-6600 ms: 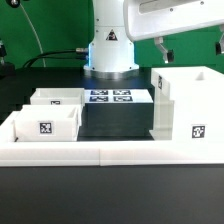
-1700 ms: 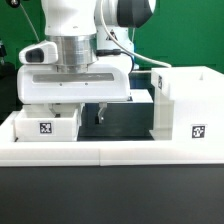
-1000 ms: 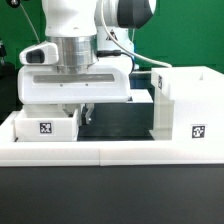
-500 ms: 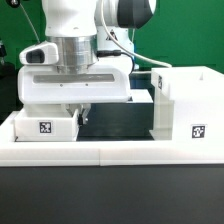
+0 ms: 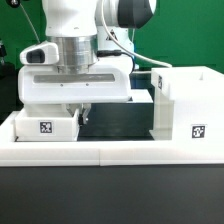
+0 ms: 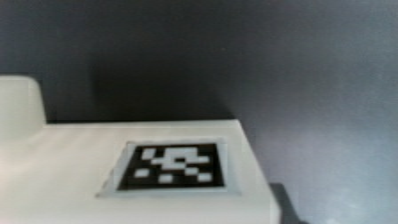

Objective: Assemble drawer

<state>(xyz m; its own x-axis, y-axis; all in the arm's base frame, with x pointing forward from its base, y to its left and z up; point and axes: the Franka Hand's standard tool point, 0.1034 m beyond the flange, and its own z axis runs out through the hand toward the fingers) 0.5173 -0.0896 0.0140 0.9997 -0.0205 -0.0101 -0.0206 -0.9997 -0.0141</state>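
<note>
A small white open-top tray (image 5: pixel 45 125) with a square tag on its front stands at the exterior view's left. My gripper (image 5: pixel 79 115) is low at that tray's right wall, fingers straddling the wall and closed on it; one dark finger (image 5: pixel 85 116) shows outside it. The tall white box housing (image 5: pixel 185 108), also tagged, stands at the exterior view's right. The second tray is hidden behind my hand. The wrist view shows a white tagged surface (image 6: pixel 178 165) very close, with black table beyond.
A low white rail (image 5: pixel 110 152) runs along the table's front edge. Black table (image 5: pixel 118 122) lies between the tray and the housing. My arm and hand (image 5: pixel 75 75) block the view of the back.
Since 1.7 s ago the fingers closed from wide apart onto the tray's right wall. They finished closing within the last second.
</note>
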